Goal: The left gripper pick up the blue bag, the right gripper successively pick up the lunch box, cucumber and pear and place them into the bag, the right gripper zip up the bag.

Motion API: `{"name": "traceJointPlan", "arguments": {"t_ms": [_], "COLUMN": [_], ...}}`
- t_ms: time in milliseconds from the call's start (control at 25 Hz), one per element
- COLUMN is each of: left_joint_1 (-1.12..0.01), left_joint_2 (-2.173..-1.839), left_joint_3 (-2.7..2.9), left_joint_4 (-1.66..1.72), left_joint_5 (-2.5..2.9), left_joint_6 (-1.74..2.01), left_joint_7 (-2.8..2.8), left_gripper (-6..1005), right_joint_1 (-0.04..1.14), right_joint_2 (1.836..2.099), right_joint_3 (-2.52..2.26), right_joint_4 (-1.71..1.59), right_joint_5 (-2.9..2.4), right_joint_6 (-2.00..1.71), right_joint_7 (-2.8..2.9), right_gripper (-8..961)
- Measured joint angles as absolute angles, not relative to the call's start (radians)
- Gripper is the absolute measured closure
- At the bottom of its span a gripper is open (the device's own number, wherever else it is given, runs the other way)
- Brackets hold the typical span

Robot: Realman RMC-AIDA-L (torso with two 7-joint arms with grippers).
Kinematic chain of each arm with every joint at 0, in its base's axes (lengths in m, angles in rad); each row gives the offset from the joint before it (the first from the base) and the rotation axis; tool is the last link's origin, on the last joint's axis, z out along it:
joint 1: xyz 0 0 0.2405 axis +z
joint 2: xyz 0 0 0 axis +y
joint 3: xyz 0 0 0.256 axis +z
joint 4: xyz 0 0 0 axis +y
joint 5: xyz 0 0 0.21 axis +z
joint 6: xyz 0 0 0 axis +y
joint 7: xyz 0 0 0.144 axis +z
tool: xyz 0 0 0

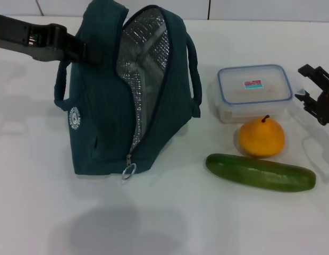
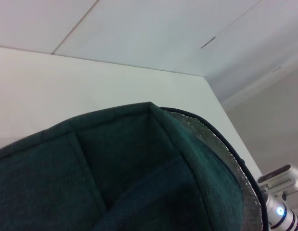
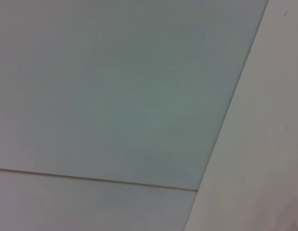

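Note:
The blue bag (image 1: pixel 106 106) stands on the white table (image 1: pixel 207 223), left of centre, with its zipper undone and its silver foil lining (image 1: pixel 145 64) showing. My left gripper (image 1: pixel 85 51) reaches in from the left and is shut on the bag's upper left edge by a handle. The lower part of the left wrist view is mostly filled by the bag's fabric (image 2: pixel 115 183). The lunch box (image 1: pixel 254 91) lies to the right of the bag, with the pear (image 1: pixel 261 138) in front of it and the cucumber (image 1: pixel 260 171) nearest me. My right gripper (image 1: pixel 305 84) hovers open just right of the lunch box, holding nothing.
The zipper's ring pull (image 1: pixel 129 171) hangs at the bag's lower front. Bare table lies in front of the bag and the cucumber. A tiled wall runs behind the table. The right wrist view shows only plain pale surfaces.

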State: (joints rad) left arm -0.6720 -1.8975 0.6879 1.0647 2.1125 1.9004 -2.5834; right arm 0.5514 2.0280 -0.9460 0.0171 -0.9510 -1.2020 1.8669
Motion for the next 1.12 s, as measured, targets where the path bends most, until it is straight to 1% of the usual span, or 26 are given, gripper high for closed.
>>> {"name": "traceJointPlan", "arguments": {"t_ms": [600,920,1120], "left_joint_1": [-0.684,-0.684,-0.684], "left_joint_2": [-1.897,-1.897,-1.897], "left_joint_3": [0.691,0.692,0.693], "left_joint_4": [1.065,1.065,1.065], "left_joint_5": [2.111,2.111,2.111], "left_joint_6": [1.9,1.9,1.9], "left_joint_7": [-2.584,-2.583,-2.579], "left_gripper": [960,960,960], "right_joint_1": [0.635,0.65,0.645], "right_joint_2": [2.028,2.028,2.028], "right_joint_3": [-0.946,-0.947,-0.976], "right_joint_4": [0.022,0.021,0.004], "right_joint_5": [-0.951,-0.951,-0.951], "right_joint_6": [-1.116,-1.099,-1.098], "right_joint_7": [1.873,1.871,1.858], "right_gripper": [186,186,265]}}
